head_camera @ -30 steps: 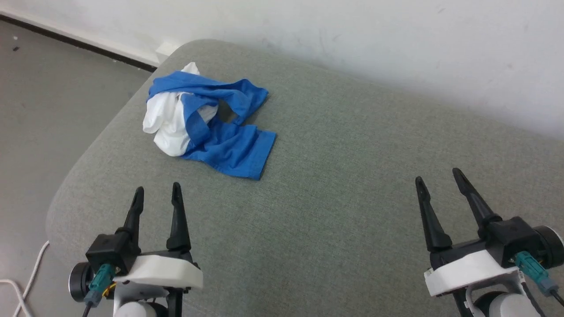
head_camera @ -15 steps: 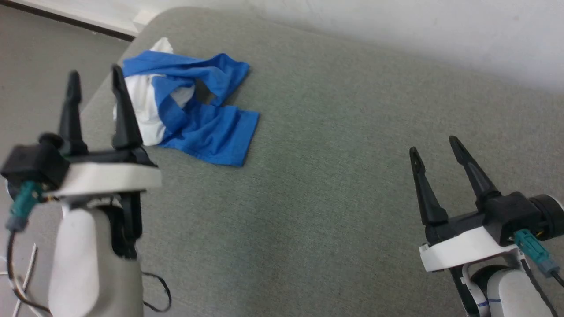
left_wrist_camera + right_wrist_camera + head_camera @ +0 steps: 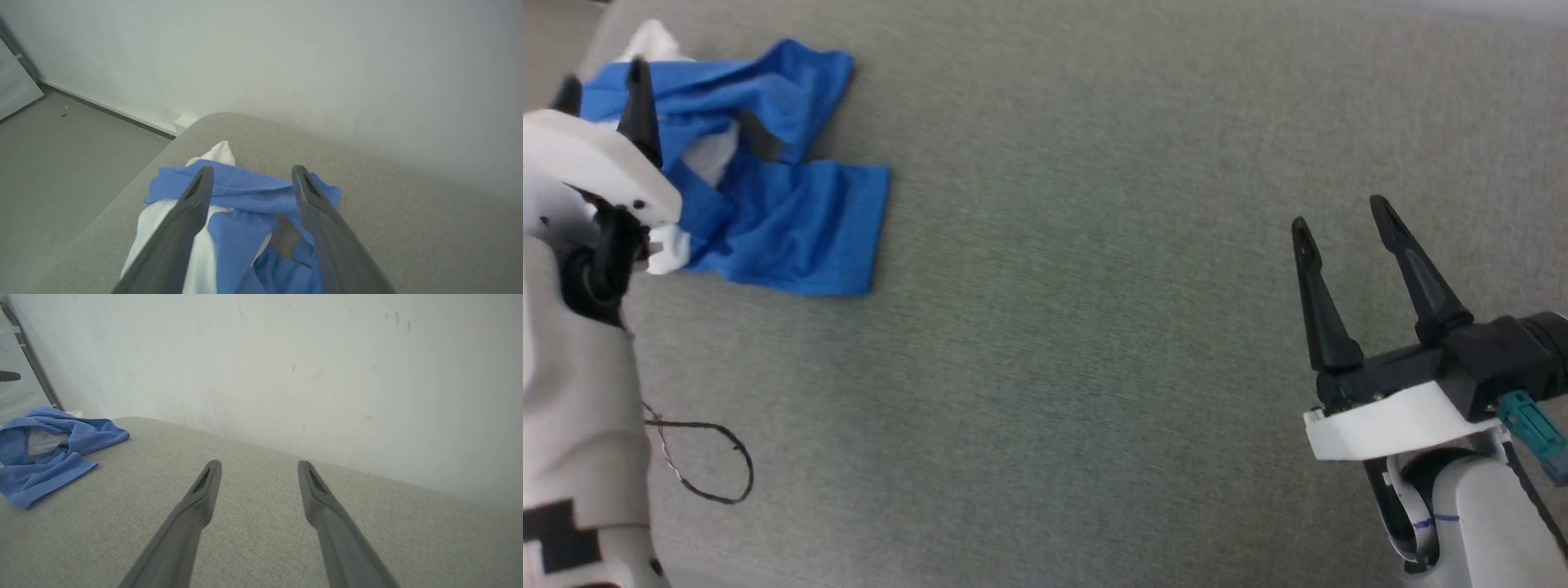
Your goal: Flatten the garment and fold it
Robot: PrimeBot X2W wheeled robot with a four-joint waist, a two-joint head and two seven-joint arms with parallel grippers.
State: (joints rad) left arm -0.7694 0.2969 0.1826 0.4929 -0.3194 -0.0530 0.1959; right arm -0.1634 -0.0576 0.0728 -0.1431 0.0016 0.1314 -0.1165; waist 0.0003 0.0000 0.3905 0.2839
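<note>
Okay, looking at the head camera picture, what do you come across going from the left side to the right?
First the left gripper, open, at the crumpled garment's left end → the garment → bare grey cushion → the right gripper, open above the cushion.

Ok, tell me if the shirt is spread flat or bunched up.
Bunched up: the shirt lies in a heap on the grey cushioned surface, blue sleeves twisted across the balled white body.

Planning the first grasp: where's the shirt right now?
The garment lies crumpled at the upper left of the head view, near the grey cushion's rounded corner, with the left gripper right at it, jaws open.
</note>
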